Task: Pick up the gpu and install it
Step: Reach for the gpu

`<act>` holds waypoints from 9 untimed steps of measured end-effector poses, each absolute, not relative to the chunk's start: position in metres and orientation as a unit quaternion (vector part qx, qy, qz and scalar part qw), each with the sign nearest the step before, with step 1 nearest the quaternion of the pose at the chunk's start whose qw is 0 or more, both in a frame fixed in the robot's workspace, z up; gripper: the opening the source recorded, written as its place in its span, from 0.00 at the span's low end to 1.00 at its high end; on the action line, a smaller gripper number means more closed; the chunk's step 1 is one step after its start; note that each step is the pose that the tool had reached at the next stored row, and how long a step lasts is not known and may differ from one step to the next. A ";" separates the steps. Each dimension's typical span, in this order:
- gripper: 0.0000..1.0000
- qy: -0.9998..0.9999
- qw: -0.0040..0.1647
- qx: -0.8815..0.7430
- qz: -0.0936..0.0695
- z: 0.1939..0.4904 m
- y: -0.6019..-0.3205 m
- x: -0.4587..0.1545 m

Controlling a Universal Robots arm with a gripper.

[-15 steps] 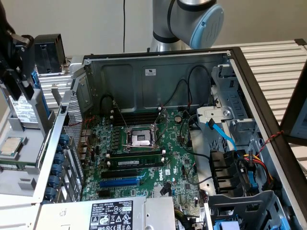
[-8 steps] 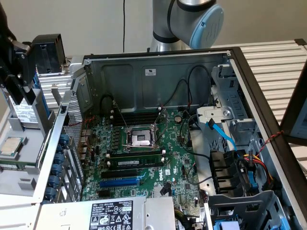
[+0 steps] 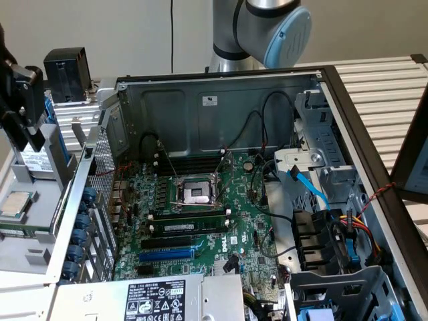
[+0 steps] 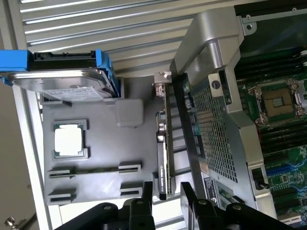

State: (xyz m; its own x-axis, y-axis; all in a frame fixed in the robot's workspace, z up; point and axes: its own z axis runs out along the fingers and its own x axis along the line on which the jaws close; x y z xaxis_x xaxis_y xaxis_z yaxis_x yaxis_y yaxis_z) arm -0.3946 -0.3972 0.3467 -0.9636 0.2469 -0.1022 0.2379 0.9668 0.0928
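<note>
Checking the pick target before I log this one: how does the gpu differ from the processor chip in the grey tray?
The gpu stands on edge; the processor chip lies flat, silver face up. The gpu is long and narrow; the processor chip is a small square. The gripper, jaws open, lines up with the gpu, while the processor chip sits off to one side. Both rest in the grey tray outside the computer case.

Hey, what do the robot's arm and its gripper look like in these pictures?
The arm is a silver-grey metal tube with a bulky rounded joint, closed at the end by a light blue round cap. The gripper is matte black, with two angular fingers and round screw heads showing on its body.
</note>
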 end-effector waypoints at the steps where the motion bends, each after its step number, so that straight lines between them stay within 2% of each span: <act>1: 0.36 0.990 0.057 0.123 0.040 0.346 -0.397 -0.395; 9: 0.36 0.989 0.065 0.127 0.044 0.338 -0.397 -0.402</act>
